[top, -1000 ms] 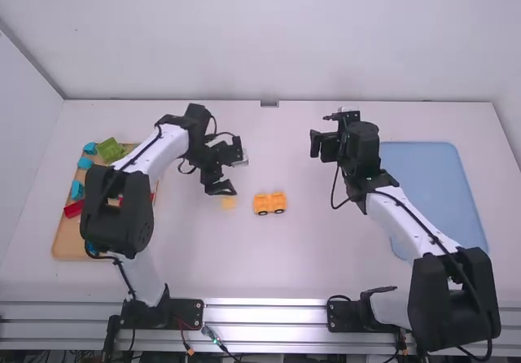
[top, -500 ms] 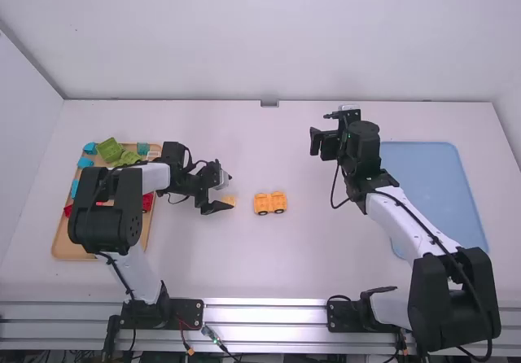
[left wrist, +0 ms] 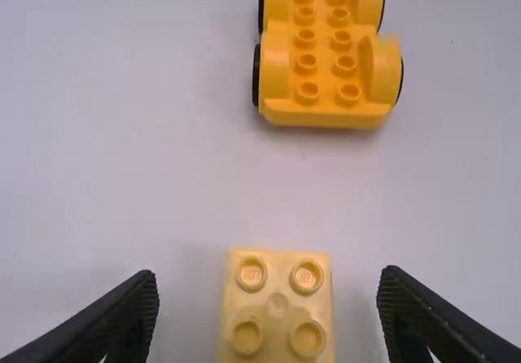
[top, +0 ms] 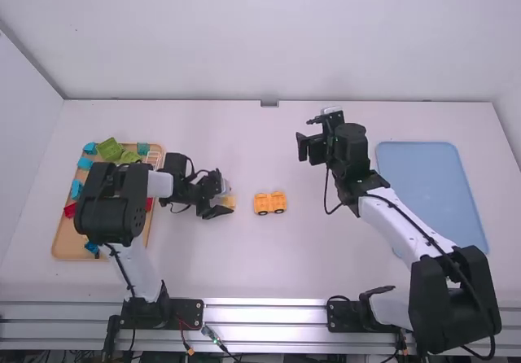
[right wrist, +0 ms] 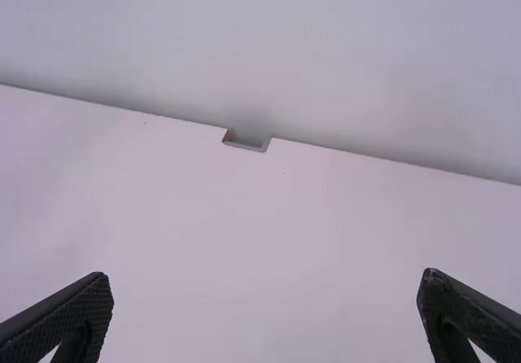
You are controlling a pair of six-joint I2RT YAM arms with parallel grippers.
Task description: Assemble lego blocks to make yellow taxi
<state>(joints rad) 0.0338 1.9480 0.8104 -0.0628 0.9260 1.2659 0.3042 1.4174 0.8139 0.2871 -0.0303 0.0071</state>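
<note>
My left gripper (top: pixel 225 200) is low over the table at the pale yellow block (top: pixel 229 201). In the left wrist view that gripper (left wrist: pixel 269 318) stands open, one finger on either side of the studded yellow block (left wrist: pixel 278 304), with gaps between. The orange-yellow wheeled base (top: pixel 270 203) rests on the table just right of them; its studs face up in the left wrist view, where the base (left wrist: pixel 325 62) lies beyond the block. My right gripper (top: pixel 306 146) is raised over the table's far half; in the right wrist view the gripper (right wrist: pixel 265 310) is open and holds nothing.
A wooden tray (top: pixel 68 245) at the left holds green, teal, blue and red blocks; the left arm's links pass over it. At the right lies a blue tray (top: pixel 423 185), partly behind the right arm. A small notch (right wrist: pixel 247 142) marks the table's far edge.
The left arm has drawn back toward the camera and its gripper has come down around the pale yellow block. The right arm has shifted slightly left.
</note>
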